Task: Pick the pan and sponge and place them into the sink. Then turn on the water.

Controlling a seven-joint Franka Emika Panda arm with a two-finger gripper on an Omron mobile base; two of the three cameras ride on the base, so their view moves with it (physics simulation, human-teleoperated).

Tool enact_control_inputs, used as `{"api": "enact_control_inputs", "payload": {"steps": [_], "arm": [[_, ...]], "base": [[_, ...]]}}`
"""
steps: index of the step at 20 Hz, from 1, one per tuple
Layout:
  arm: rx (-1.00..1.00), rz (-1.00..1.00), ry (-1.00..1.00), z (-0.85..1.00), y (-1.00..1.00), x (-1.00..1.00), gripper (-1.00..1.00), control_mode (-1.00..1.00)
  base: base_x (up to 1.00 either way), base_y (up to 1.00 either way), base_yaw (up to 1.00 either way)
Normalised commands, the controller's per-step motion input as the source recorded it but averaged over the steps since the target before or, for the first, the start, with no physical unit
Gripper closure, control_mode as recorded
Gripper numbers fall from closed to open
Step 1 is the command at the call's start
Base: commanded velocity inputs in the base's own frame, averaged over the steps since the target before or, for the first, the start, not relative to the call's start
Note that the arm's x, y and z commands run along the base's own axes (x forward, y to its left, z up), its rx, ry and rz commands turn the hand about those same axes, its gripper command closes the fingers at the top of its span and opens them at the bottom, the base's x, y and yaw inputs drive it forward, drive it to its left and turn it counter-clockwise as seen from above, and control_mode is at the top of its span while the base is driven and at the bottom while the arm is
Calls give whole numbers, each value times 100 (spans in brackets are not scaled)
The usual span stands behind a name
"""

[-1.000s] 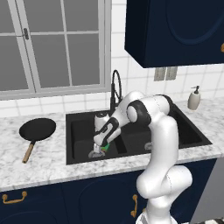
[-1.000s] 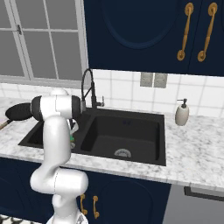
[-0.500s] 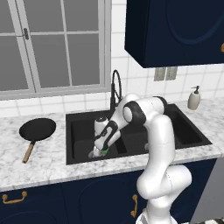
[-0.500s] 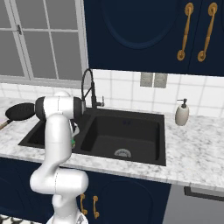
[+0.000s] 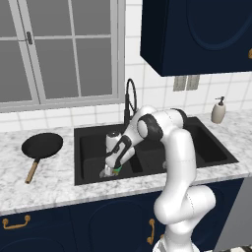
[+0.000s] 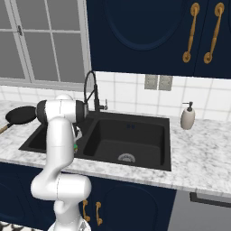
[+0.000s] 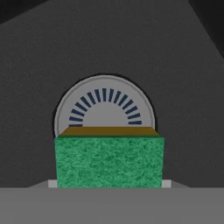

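Sponge (image 7: 109,161) gripped over sink (image 5: 88,170) drain (image 7: 105,105)

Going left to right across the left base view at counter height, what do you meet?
pan → pincer with the sponge, low in the left basin of the sink → soap dispenser.

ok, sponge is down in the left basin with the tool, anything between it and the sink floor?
Nothing visible. In the hand view the sponge hangs directly above the round silver drain in the sink, with bare basin floor around it. The tool is low in that basin. The pan sits on the counter, well aside.
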Motion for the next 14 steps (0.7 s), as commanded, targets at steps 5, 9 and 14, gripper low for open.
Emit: {"api": "enact_control_inputs", "payload": {"steps": [5,9,14], "arm": [[4,0,-3,0,0,5,-100,-100],[7,0,-12,7,0,11,-100,-100],[9,0,-18,58,1,0,-100,-100]], "base": [[0,0,0],[0,0,0],[0,0,0]]}}
